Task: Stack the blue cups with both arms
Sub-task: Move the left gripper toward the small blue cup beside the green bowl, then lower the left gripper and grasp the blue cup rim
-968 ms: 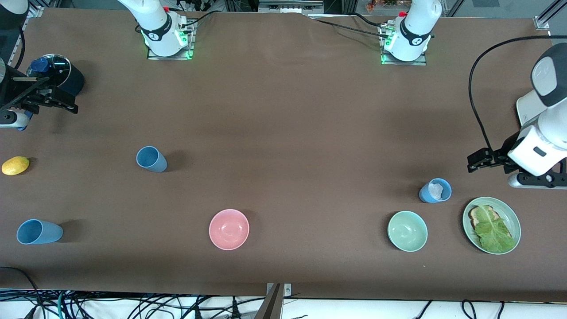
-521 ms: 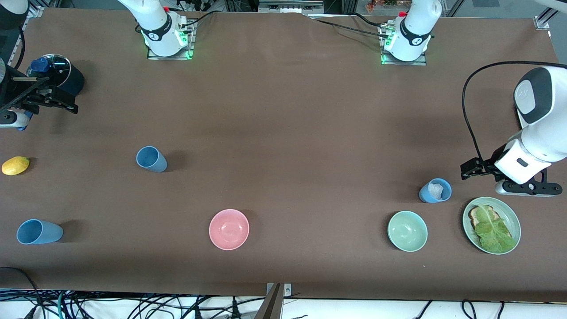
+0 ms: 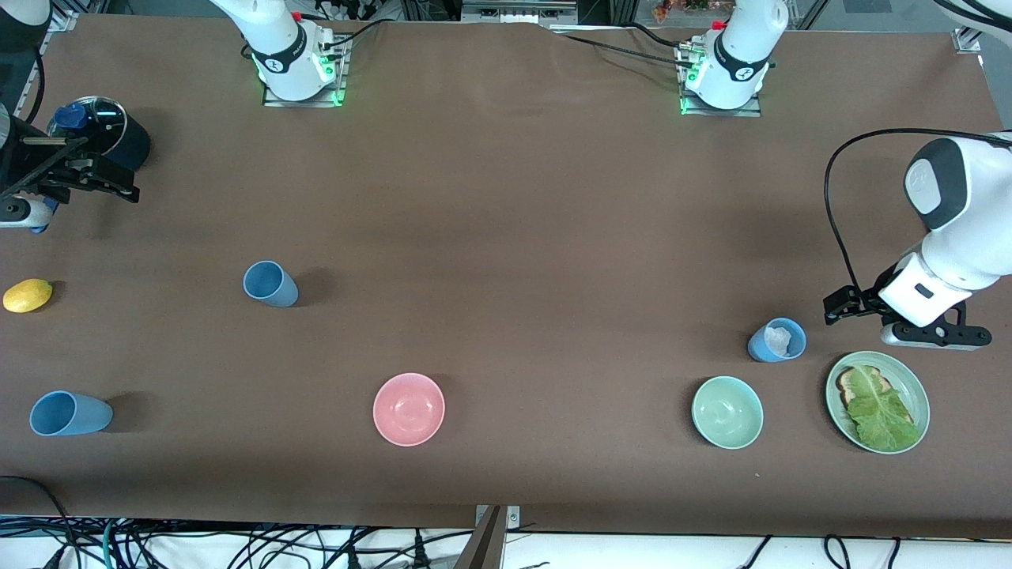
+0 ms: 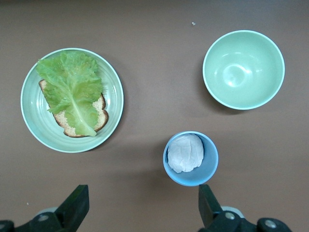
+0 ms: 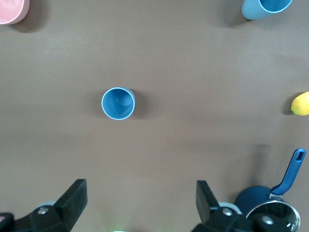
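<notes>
Three matte light-blue cups stand well apart on the brown worktop (image 3: pixel 506 237), none stacked yet. One cup (image 3: pixel 776 340), with a crumpled white wad inside, stands beside the pale green bowl (image 3: pixel 727 412) and the plate (image 3: pixel 915 378) of bread and lettuce. The left gripper (image 3: pixel 844 304) hangs just beside it, fingers spread wide — apparently lining up a grasp. Two empty cups lie toward the right arm's end: one (image 3: pixel 270 284) upright, one (image 3: pixel 69 413) nearer the camera. The right gripper (image 3: pixel 87 178) waits wide open beside a dark pot (image 3: pixel 107 130).
</notes>
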